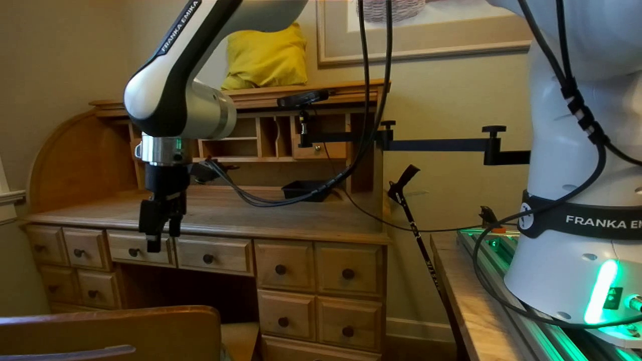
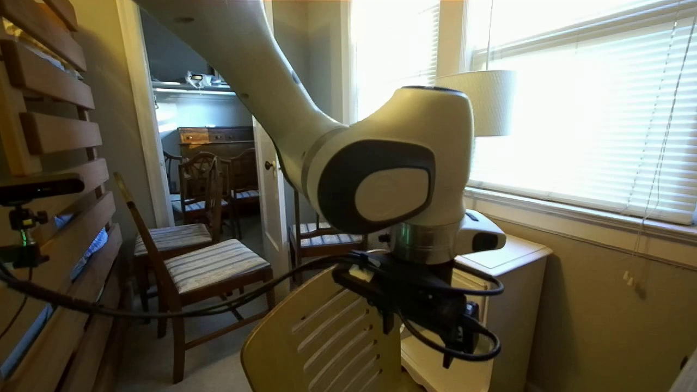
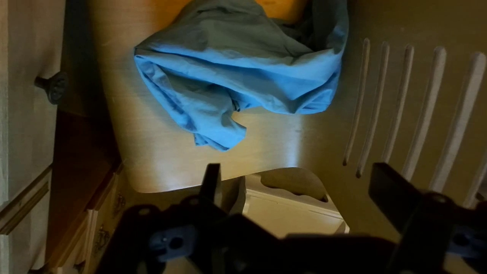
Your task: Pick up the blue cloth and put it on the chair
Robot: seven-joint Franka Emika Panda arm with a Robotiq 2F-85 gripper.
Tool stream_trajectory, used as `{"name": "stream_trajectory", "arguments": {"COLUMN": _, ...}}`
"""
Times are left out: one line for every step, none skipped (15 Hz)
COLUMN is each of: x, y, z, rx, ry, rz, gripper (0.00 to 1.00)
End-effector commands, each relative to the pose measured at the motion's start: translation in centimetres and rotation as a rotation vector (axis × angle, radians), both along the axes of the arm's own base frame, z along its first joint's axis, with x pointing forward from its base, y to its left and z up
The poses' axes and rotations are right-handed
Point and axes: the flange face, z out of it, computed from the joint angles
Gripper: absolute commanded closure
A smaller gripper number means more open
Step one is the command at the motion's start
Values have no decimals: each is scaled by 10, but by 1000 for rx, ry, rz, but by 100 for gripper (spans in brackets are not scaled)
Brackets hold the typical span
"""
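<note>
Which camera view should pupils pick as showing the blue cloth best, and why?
The wrist view: the blue cloth lies rumpled on the chair, its folds plain, though the picture's top edge cuts some off. Neither exterior view shows it recognisably; at most, in an exterior view, a doubtful sliver beside the backrest.
</note>
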Motion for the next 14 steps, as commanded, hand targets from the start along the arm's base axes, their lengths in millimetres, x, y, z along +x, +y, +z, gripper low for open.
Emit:
{"name": "stream_trajectory", "arguments": {"x": -28, "y": 10, "z": 38, "rx": 52, "ry": 43, "rz": -75, "gripper": 0}}
{"name": "stream_trajectory", "arguments": {"x": -32, "y": 11, "z": 47, "rx": 55, "ry": 47, "rz": -110, "gripper": 0}}
{"name": "stream_trajectory", "arguments": {"x": -38, "y": 11, "z": 56, "rx": 45, "ry": 48, "rz": -150, "gripper": 0}}
{"name": "stream_trajectory", "arguments": {"x": -42, "y": 10, "z": 63, "rx": 35, "ry": 49, "rz": -198, "gripper": 0}}
{"name": "stream_trajectory", "arguments": {"x": -48, "y": 9, "z": 69, "rx": 29, "ry": 46, "rz": -225, "gripper": 0}}
{"name": "stream_trajectory", "arguments": {"x": -53, "y": 9, "z": 76, "rx": 24, "ry": 44, "rz": -255, "gripper": 0}}
{"name": "stream_trajectory", "arguments": {"x": -59, "y": 10, "z": 81, "rx": 19, "ry": 39, "rz": -274, "gripper": 0}}
{"name": "stream_trajectory", "arguments": {"x": -64, "y": 10, "z": 85, "rx": 22, "ry": 44, "rz": -286, "gripper": 0}}
{"name": "stream_trajectory", "arguments": {"x": -68, "y": 11, "z": 88, "rx": 21, "ry": 46, "rz": -296, "gripper": 0}}
{"name": "stream_trajectory", "arguments": {"x": -73, "y": 13, "z": 91, "rx": 23, "ry": 55, "rz": -298, "gripper": 0}}
{"name": "stream_trajectory", "arguments": {"x": -78, "y": 15, "z": 93, "rx": 26, "ry": 59, "rz": -291, "gripper": 0}}
{"name": "stream_trajectory", "arguments": {"x": -82, "y": 15, "z": 94, "rx": 26, "ry": 61, "rz": -282, "gripper": 0}}
{"name": "stream_trajectory", "arguments": {"x": -87, "y": 16, "z": 97, "rx": 25, "ry": 64, "rz": -281, "gripper": 0}}
{"name": "stream_trajectory", "arguments": {"x": -90, "y": 16, "z": 98, "rx": 26, "ry": 66, "rz": -278, "gripper": 0}}
